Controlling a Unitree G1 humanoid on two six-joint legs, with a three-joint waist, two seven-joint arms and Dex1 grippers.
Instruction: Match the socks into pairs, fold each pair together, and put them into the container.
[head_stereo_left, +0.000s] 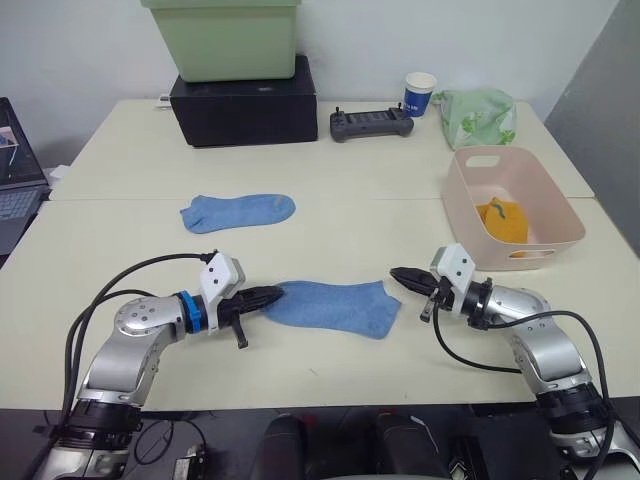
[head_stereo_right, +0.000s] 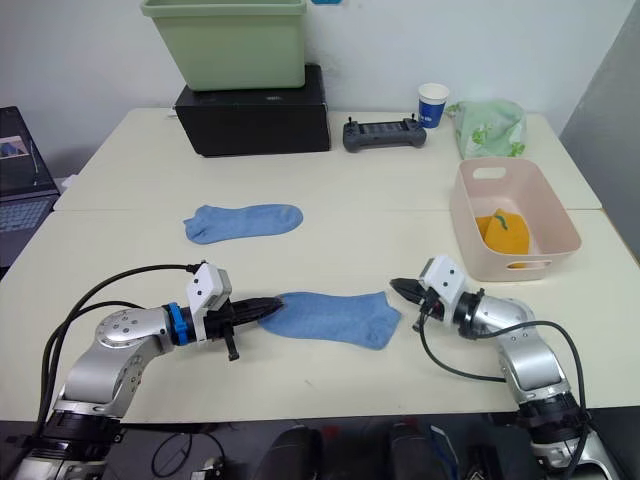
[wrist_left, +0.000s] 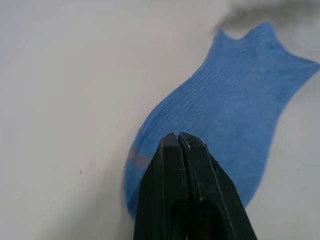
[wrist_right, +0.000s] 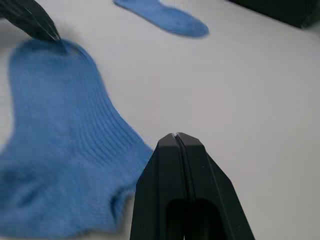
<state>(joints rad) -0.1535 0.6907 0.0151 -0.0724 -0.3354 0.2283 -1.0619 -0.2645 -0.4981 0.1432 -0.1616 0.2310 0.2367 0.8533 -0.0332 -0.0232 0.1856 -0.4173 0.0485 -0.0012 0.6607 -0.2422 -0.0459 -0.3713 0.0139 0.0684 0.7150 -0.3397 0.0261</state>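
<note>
One folded mustard-orange sock bundle (head_stereo_left: 503, 221) is observed inside the pale pink rectangular plastic basket (head_stereo_left: 470, 205), which stands near the right edge of the cream table (head_stereo_left: 380, 150); whether it is a full pair cannot be told, but that portion of the task is judged complete. No white socks can be made out. Two light blue ankle socks remain unpaired and unfolded: the far light blue sock (head_stereo_left: 238, 211) lies flat toward the middle of the table, left of centre, and the near light blue sock (head_stereo_left: 335, 305) lies flat close to the front edge, well apart from the first. The left gripper (head_stereo_left: 270, 294) is set at the toe end of the near sock, its fingers (wrist_left: 182, 150) pressed together on the fabric edge; whether cloth is actually pinched cannot be confirmed. The right gripper (head_stereo_left: 400, 274) is stationed just beside the cuff end of the same sock, fingers (wrist_right: 175, 145) closed with nothing between them. Remaining work is judged to be bringing the two blue socks together, folding them as a pair and depositing them in the basket. At the far edge stand a light green plastic tub (head_stereo_left: 225, 35) on a black box (head_stereo_left: 245, 105).
</note>
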